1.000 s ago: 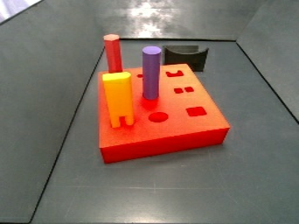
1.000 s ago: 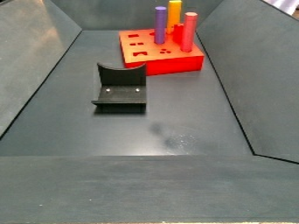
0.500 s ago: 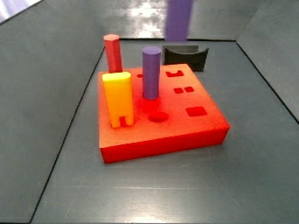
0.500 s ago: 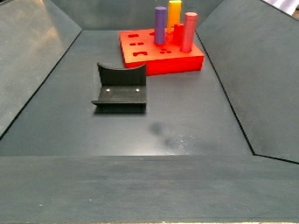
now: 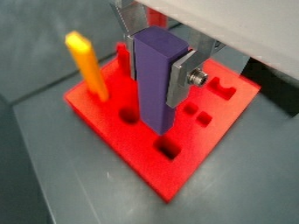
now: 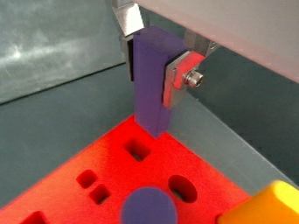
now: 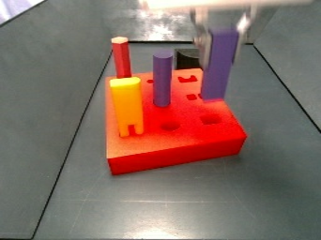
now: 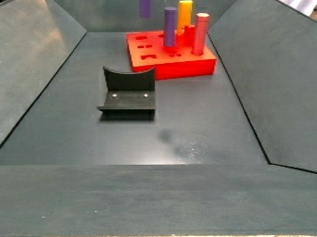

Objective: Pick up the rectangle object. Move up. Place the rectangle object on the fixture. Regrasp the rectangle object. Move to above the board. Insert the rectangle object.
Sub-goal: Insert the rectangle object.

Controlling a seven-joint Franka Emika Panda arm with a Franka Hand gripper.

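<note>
My gripper (image 7: 222, 37) is shut on the purple rectangle object (image 7: 220, 64), which hangs upright just above the right side of the red board (image 7: 189, 148). In both wrist views the silver fingers (image 5: 181, 80) clamp the bar's (image 5: 155, 77) flat sides, and its lower end hovers over the board's (image 6: 117, 171) small holes without touching. In a side view the bar (image 8: 146, 7) shows only at the frame's upper edge, above the board (image 8: 186, 67). The black fixture (image 8: 126, 93) stands apart on the floor with nothing on it.
Standing in the board are a purple cylinder (image 7: 162, 80), a yellow post (image 7: 126, 106) and a red peg (image 7: 120, 58), all left of the held bar. Grey sloping walls (image 8: 50, 65) enclose the floor.
The gripper with the purple bar has come in from the top of a side view and moved down and to the right, to hang over the board's right side.
</note>
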